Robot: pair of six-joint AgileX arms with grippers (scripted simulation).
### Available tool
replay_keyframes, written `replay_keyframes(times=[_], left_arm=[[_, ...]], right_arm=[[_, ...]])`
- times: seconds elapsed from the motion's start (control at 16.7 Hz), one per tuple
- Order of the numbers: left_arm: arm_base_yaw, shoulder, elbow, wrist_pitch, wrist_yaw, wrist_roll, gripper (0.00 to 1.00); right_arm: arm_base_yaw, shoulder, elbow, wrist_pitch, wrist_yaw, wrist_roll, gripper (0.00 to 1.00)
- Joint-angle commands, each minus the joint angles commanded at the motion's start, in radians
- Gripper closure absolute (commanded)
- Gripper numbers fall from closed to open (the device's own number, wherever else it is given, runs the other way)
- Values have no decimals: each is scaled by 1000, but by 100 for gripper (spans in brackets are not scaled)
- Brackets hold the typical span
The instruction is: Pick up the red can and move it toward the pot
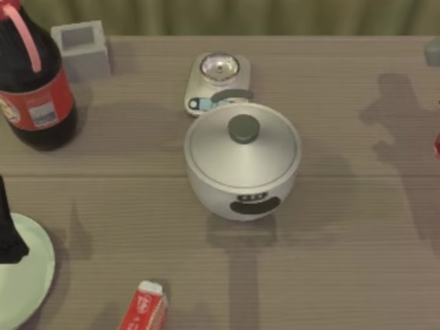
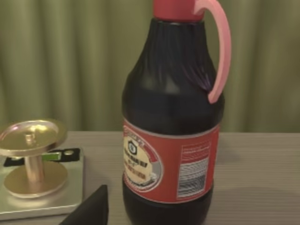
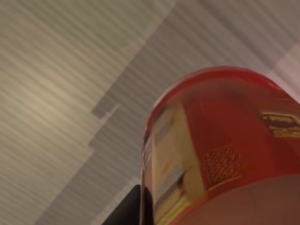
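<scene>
Red can (image 3: pixel 220 145), the small cylinder with a red, white and yellow label, fills the right wrist view and shows only as a sliver at the table's (image 1: pixel 344 261) right edge (whether the jaws grip it, I cannot tell). Judging by this, the grasp or lift is underway; next comes a leftward carry across bare table toward the round silver-grey lidded pot (image 1: pixel 242 159).

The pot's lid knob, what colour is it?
Dark grey, on the silver pot; the knob shows best from the top view.

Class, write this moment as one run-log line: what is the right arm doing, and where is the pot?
right end effector: at red can, top view's right edge | pot: table centre, lid on | left arm: parked by dark bottle
</scene>
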Motion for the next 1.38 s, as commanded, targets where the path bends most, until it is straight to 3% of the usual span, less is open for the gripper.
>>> replay_keyframes(times=[0.18, 0.36, 0.96, 1.14, 1.38], left_arm=[[0, 0, 0, 0, 0, 0, 0], [0, 0, 0, 0, 0, 0, 0], [0, 0, 0, 0, 0, 0, 0], [0, 0, 0, 0, 0, 0, 0], [0, 0, 0, 0, 0, 0, 0]], right_arm=[[13, 14, 8, 0, -1, 34, 100], [50, 52, 31, 7, -2, 158, 100], [230, 193, 126, 78, 4, 862, 100], [259, 211, 132, 91, 5, 948, 100], [261, 213, 133, 92, 5, 956, 100]])
